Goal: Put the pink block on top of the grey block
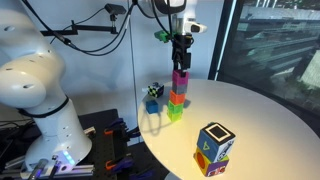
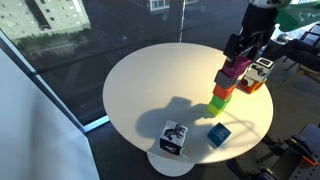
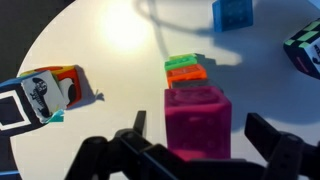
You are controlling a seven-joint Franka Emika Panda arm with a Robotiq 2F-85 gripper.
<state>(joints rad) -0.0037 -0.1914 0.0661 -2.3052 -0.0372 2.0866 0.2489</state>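
The pink block [image 3: 197, 122] sits on top of a stack of small cubes on the round white table [image 1: 250, 115]. In the wrist view the orange cube [image 3: 186, 73] and green cube [image 3: 184, 61] show lower in the stack. The grey block is under the pink one. The stack shows in both exterior views, with the pink block [image 1: 179, 76] [image 2: 238, 68] on top. My gripper [image 3: 198, 132] is open. Its fingers stand either side of the pink block with a gap on each side. In the exterior views it hangs just above the stack [image 1: 180, 60] [image 2: 243, 50].
A larger multicoloured patterned cube [image 1: 214, 148] [image 2: 258, 75] [image 3: 35, 95] stands near the table edge. A black-and-white cube [image 1: 154, 92] [image 2: 174, 138] and a blue cube [image 1: 152, 105] [image 2: 218, 134] [image 3: 232, 12] lie near the opposite edge. Glass windows are on one side of the table.
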